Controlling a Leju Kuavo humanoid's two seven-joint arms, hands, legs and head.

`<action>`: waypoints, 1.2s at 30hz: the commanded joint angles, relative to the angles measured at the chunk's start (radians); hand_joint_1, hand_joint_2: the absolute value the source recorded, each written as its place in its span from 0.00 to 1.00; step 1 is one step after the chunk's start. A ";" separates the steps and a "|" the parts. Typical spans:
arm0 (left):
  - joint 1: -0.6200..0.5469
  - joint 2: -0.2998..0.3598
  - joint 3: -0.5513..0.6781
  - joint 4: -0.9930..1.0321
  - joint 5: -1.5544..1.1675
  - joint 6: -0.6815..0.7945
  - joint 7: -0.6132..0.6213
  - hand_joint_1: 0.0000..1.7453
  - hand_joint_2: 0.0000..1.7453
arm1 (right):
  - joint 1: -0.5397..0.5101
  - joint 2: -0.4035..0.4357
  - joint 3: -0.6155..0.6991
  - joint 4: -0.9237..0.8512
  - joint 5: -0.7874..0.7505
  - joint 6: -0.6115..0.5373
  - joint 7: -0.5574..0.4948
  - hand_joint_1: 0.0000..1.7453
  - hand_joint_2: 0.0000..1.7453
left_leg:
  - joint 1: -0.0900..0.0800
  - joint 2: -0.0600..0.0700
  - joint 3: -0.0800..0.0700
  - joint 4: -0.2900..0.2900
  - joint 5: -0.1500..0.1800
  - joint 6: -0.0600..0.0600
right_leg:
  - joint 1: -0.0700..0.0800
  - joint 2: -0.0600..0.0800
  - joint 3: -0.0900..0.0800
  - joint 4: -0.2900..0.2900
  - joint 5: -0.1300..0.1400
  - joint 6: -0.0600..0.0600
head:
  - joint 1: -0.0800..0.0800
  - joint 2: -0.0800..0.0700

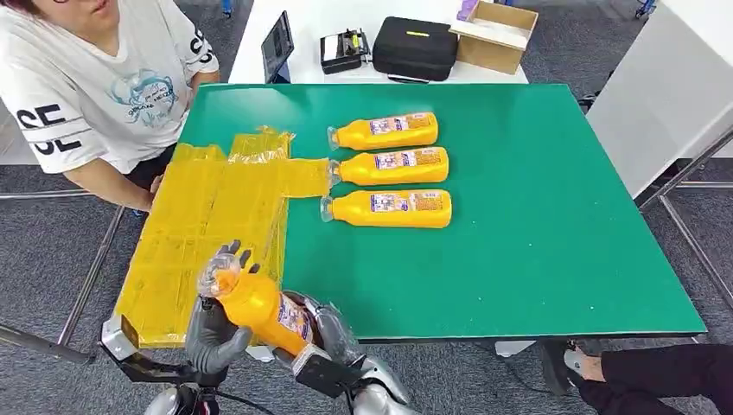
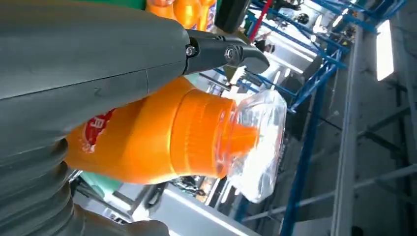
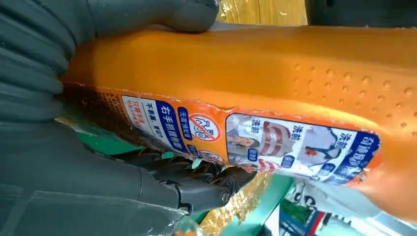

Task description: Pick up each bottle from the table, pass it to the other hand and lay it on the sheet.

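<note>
An orange bottle (image 1: 259, 307) with a clear cap is held in the air over the table's near edge, cap pointing up and left. My left hand (image 1: 216, 327) is open beside its neck end; in the left wrist view the left hand's fingers are not closed around the bottle (image 2: 162, 137). My right hand (image 1: 333, 333) holds the labelled lower body, and in the right wrist view the right hand (image 3: 74, 162) closes around the bottle (image 3: 246, 78). Three more bottles lie side by side mid-table: far (image 1: 385, 131), middle (image 1: 393, 166), near (image 1: 389, 208). The yellow sheet (image 1: 207, 216) covers the table's left part.
A person (image 1: 95, 86) stands at the green table's (image 1: 536, 225) far left corner, a hand near the sheet's edge. Behind it, a white table carries a black case (image 1: 415, 47), a cardboard box (image 1: 494, 35) and a tablet (image 1: 277, 47). Someone's foot (image 1: 588, 363) lies at the floor's right.
</note>
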 commanded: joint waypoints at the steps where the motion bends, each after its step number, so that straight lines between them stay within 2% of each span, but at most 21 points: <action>1: -0.064 0.021 -0.045 0.165 -0.018 0.046 0.033 0.00 1.00 | -0.001 0.062 0.070 0.139 0.031 -0.036 0.024 1.00 1.00 | 0.001 0.000 0.004 -0.001 -0.001 0.000 | 0.001 -0.001 0.004 -0.001 -0.001 -0.003 | 0.000 0.000; 6: -0.062 0.022 -0.049 0.167 -0.038 0.060 0.026 0.00 1.00 | 0.000 0.061 0.064 0.133 0.028 -0.043 0.018 1.00 1.00 | 0.001 0.001 0.006 -0.001 -0.001 -0.001 | 0.002 -0.001 0.005 -0.001 -0.001 -0.004 | 0.000 0.000; 13: -0.063 0.035 -0.048 0.194 -0.172 0.197 0.015 0.00 1.00 | -0.003 0.062 0.069 0.106 0.008 -0.057 0.017 1.00 1.00 | 0.002 0.002 0.009 -0.001 -0.001 -0.001 | 0.003 0.000 0.009 -0.001 -0.001 -0.005 | 0.000 0.000; 24: -0.064 0.034 -0.035 0.189 -0.169 0.186 0.019 0.00 1.00 | -0.009 0.062 0.095 0.118 -0.025 -0.060 0.019 1.00 1.00 | 0.002 0.003 0.009 -0.001 -0.002 -0.001 | 0.003 0.001 0.009 -0.001 -0.001 -0.006 | 0.000 0.000; 25: -0.064 0.034 -0.035 0.189 -0.169 0.186 0.019 0.00 1.00 | -0.009 0.062 0.095 0.118 -0.025 -0.060 0.019 1.00 1.00 | 0.001 0.001 0.007 -0.001 0.000 -0.001 | 0.001 0.000 0.007 -0.001 0.000 -0.003 | 0.000 0.000; 27: -0.064 0.034 -0.035 0.189 -0.169 0.186 0.019 0.00 1.00 | -0.009 0.062 0.095 0.118 -0.025 -0.060 0.019 1.00 1.00 | 0.003 0.004 0.011 -0.001 -0.003 -0.001 | 0.004 0.001 0.010 -0.001 -0.002 -0.007 | 0.000 0.000; 28: -0.064 0.034 -0.035 0.189 -0.169 0.186 0.019 0.00 1.00 | -0.009 0.062 0.095 0.118 -0.025 -0.060 0.019 1.00 1.00 | 0.001 0.002 0.008 0.000 -0.001 -0.001 | 0.002 0.000 0.008 -0.001 -0.001 -0.004 | 0.000 0.000; 29: -0.063 0.034 -0.029 0.184 -0.170 0.191 0.015 0.07 1.00 | -0.010 0.062 0.093 0.122 -0.029 -0.060 0.018 1.00 1.00 | 0.002 0.003 0.009 0.000 -0.002 -0.001 | 0.003 0.001 0.008 -0.001 -0.001 -0.005 | 0.000 0.000; 30: -0.061 0.029 -0.019 0.176 -0.165 0.189 0.008 0.57 1.00 | -0.012 0.062 0.097 0.124 -0.030 -0.062 0.019 1.00 1.00 | 0.002 0.002 0.008 0.000 -0.001 -0.001 | 0.003 0.001 0.008 -0.001 -0.001 -0.005 | 0.000 0.000; 31: -0.061 0.029 -0.016 0.171 -0.161 0.187 0.006 1.00 1.00 | -0.012 0.062 0.098 0.125 -0.029 -0.063 0.020 1.00 1.00 | 0.001 0.001 0.007 0.000 -0.001 -0.001 | 0.002 0.000 0.007 -0.001 -0.001 -0.004 | 0.000 0.000; 36: -0.044 -0.010 0.025 0.092 -0.053 0.111 0.005 1.00 1.00 | -0.016 0.062 0.108 0.144 -0.006 -0.062 0.032 1.00 1.00 | 0.001 0.002 0.006 0.000 -0.001 -0.001 | 0.002 0.000 0.006 0.000 0.000 -0.004 | 0.000 0.000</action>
